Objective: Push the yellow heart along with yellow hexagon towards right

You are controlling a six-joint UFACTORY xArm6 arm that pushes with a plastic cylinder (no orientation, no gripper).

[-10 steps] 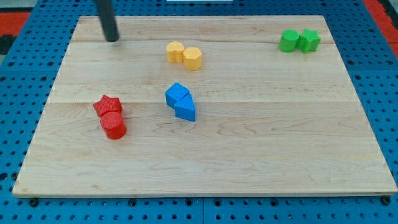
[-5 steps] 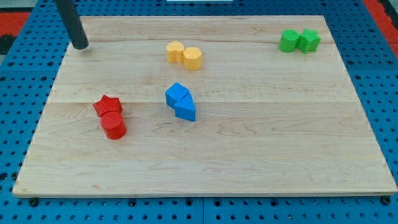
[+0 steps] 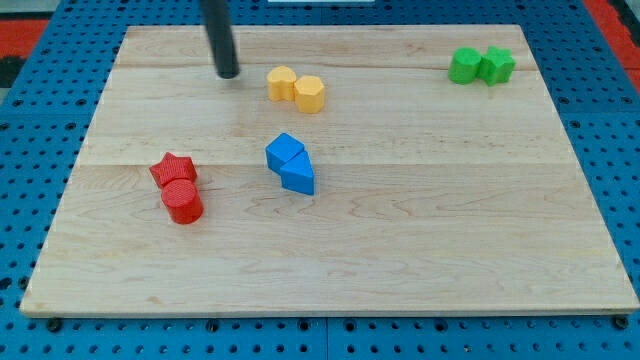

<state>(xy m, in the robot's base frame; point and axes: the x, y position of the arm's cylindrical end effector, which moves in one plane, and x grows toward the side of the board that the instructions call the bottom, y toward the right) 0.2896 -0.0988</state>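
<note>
Our tip [image 3: 229,73] rests near the yellow heart's [image 3: 282,83] left — not touching — the heart touching the yellow hexagon [image 3: 310,94]; no pincer here.

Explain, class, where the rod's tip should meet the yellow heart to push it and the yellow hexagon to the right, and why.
Contact the yellow heart on its face toward the view's left, coming from the left. The yellow hexagon sits against its right side, slightly lower, so one rightward push should carry both. My tip stands just left of the heart, apart from it and slightly higher, so aim a touch lower.
</note>
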